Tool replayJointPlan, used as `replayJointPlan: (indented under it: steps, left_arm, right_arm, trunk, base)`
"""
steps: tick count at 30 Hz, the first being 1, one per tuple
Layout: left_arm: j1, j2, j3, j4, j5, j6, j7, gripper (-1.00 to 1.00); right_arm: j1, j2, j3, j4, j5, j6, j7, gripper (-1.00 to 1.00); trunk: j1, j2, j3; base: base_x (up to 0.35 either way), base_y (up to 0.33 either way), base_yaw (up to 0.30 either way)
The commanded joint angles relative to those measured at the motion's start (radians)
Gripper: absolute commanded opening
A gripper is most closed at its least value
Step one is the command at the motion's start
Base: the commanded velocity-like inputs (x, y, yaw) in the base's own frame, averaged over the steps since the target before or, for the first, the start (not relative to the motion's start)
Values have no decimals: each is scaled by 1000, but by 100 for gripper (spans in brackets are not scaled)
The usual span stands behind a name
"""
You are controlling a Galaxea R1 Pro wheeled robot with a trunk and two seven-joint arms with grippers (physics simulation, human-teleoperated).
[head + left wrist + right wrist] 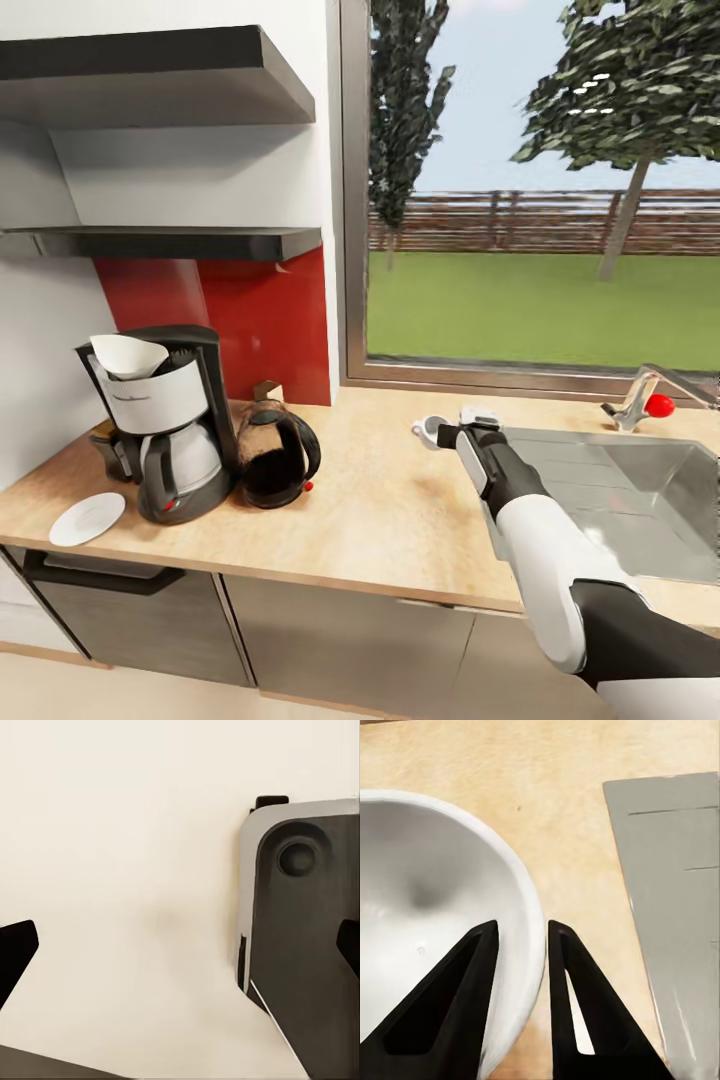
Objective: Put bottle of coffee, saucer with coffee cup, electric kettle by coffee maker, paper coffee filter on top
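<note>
My right hand (517, 945) pinches the rim of the white coffee cup (427, 907), one finger inside the bowl and one outside, above the tabletop (380, 500) just beside the steel sink (640, 500). Well apart from it at the tabletop's other end, the coffee maker (165, 420) carries the paper coffee filter (128, 355) on top, with the electric kettle (278, 455) touching its side and the saucer (88, 518) lying bare in front. My left hand (180, 952) is spread wide over a pale surface.

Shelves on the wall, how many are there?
2. An upper shelf is high on the wall, and a thinner lower shelf hangs just above the coffee maker.
</note>
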Motion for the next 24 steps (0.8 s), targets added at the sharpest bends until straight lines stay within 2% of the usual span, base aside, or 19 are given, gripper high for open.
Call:
replayJointPlan:
  steps: [1,6,9,11,14,19,24]
  left_arm:
    - [-2,-2,4,0,-7,0,2,100]
    - [-2,-6,4,1,-8,0,2,100]
    - [-2,-6,4,2,-8,0,2,100]
    - [-2,-6,4,1,-8,0,2,100]
    - [-2,-6,3,1,-8,0,2,100]
    - [-3,-5,3,0,-8,0,2,100]
    - [-3,-6,4,0,-8,0,2,100]
  right_arm:
    - [-1,1,-4,-1,-2,4,-1,-100]
    - [0,-1,12,1,-1,5,2,-100]
    - [0,-4,56,3,1,5,12,-100]
    - [0,-8,105,6,2,5,43,-100]
    - [0,-16,147,8,6,5,96,-100]
    - [0,-30,166,7,7,12,127,-100]
    - [0,-32,169,0,5,88,131,-100]
  trunk:
    - [0,-2,-2]
    - [0,-2,-2]
    - [0,-2,-2]
    - [0,-2,-2]
    - [0,-2,-2]
    - [0,-2,-2]
    - [0,-2,-2]
  base:
    - [-293,161,0]
    - [-285,194,0]
    - [-279,216,0]
    - [-278,219,0]
    - [-278,220,0]
    - [-278,220,0]
    - [-168,139,0]
